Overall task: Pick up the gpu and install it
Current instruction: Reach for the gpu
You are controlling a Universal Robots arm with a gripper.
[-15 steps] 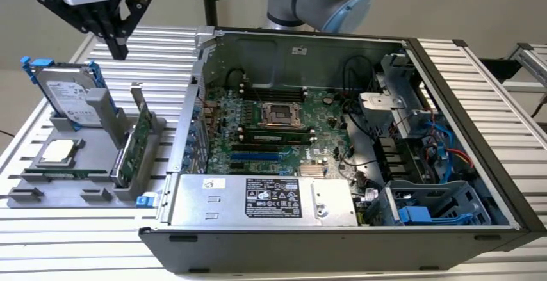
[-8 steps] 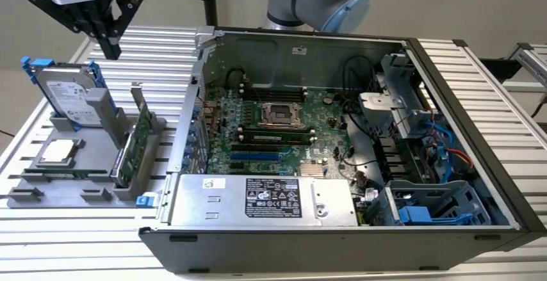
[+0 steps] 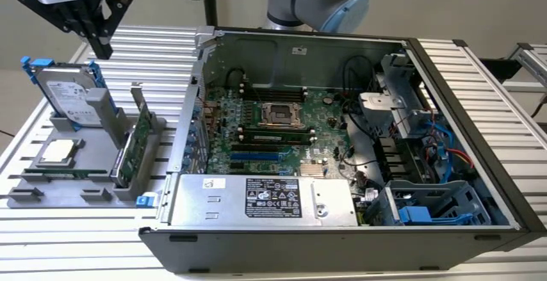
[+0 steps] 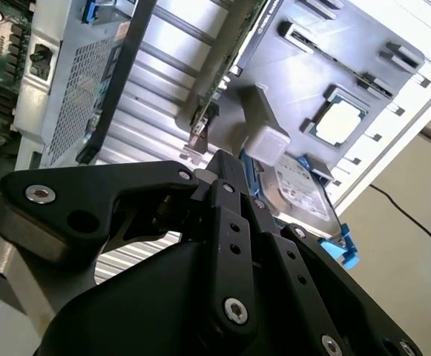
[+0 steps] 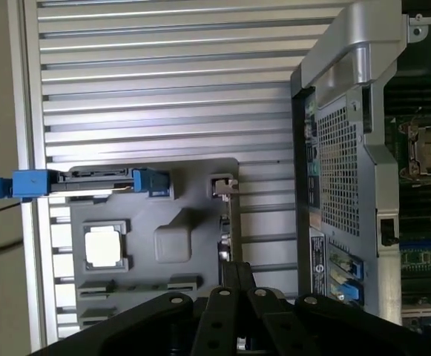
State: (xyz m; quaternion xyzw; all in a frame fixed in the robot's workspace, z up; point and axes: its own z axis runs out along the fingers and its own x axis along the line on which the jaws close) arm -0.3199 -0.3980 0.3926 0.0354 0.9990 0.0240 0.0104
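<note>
So the whole thing sits on a ribbed aluminium worktop (image 3: 478, 70) against a plain pale wall. The biggest item is the open PC case (image 3: 325, 255) lying on its side, with the motherboard (image 3: 273, 127) facing up and its expansion slots looking free as far as we can tell. Toward the exterior view's left is a grey holder (image 3: 51, 196) with parts parked in it. There's a hard drive (image 3: 73, 95) with blue rails propped at the far end and a processor chip (image 3: 58, 152) lying flat.

The gpu (image 3: 135, 143) stands on its long edge in a slot of that holder, just beside the case wall. Its silver bracket sticks up at the far end and the green board faces the case.

The claw (image 3: 101, 45) hangs well above the holder's far end, touching nothing. Its fingers look pinched together and empty, so nothing is picked up yet. In the first wrist view it seems roughly in line with the card's top edge.

Handling-wise, we'd guess the card is stiff and fairly light but fussy, with exposed components on one face and probably a slick plastic shroud on the other. We reckon the safest hold is across the upper edge near the middle, squeezing board and shroud together and staying off the connector edge down in the slot.
</note>
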